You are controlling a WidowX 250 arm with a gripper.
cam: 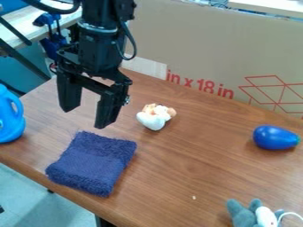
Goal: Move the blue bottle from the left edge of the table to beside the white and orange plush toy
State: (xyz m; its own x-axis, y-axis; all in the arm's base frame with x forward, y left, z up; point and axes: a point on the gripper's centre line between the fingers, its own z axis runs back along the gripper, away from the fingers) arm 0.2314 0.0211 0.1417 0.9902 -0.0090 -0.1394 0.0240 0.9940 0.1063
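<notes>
The black gripper (86, 119) hangs over the left part of the wooden table, its two fingers spread apart with nothing between them. Below it and slightly nearer the camera lies a folded dark blue cloth (93, 163). To the right of the gripper is a small white and orange-tan toy (155, 116), apart from both the cloth and the fingers.
A blue plastic jug (8, 116) stands at the left edge. On the right lies a blue egg-shaped object (276, 137), and a grey plush toy (253, 214) sits at the lower right. A large cardboard panel (195, 48) borders the table's back.
</notes>
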